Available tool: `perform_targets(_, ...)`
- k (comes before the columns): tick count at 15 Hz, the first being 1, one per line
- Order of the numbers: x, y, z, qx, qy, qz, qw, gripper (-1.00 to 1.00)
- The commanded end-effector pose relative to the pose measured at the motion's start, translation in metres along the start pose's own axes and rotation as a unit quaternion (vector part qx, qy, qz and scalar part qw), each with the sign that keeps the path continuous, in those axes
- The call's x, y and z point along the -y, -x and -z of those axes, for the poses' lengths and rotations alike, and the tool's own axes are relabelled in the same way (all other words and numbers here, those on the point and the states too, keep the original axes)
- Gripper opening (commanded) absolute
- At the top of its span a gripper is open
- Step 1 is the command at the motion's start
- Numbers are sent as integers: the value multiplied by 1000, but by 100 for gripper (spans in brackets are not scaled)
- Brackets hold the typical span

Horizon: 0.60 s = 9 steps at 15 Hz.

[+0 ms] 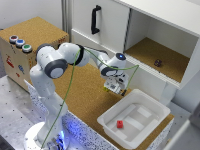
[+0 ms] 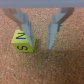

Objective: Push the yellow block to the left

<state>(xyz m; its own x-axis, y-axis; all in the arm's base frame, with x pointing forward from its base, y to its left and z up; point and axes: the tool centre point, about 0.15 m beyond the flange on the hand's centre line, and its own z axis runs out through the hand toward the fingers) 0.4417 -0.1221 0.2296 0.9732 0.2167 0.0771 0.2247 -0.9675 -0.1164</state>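
The yellow block [image 2: 23,43] is a small bright cube marked with black letters, lying on the cork surface [image 2: 60,65]. In the wrist view it sits at the tip of one finger [image 2: 23,21], on that finger's outer side, not between the two fingers. My gripper [image 2: 40,41] is open and low over the cork, with only bare cork in its gap. In the exterior view the gripper [image 1: 114,88] points down near the cabinet's base, and the yellow block [image 1: 106,88] shows as a small speck just to its left in that view.
A white tray [image 1: 150,107] holding a small red block [image 1: 120,124] stands at the front right. A white cabinet [image 1: 110,30] with a black handle [image 1: 95,19] rises behind; a small dark block [image 1: 158,63] lies in its open compartment. A button box [image 1: 30,45] stands at the left.
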Motion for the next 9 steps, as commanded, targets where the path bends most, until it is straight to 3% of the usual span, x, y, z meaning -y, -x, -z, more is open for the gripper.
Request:
perform_targets(1, 15, -12, -28, 1, 1, -5, 1000, -100)
perform_targets(9, 71, -6, -25, 11, -23, -20, 999, -100)
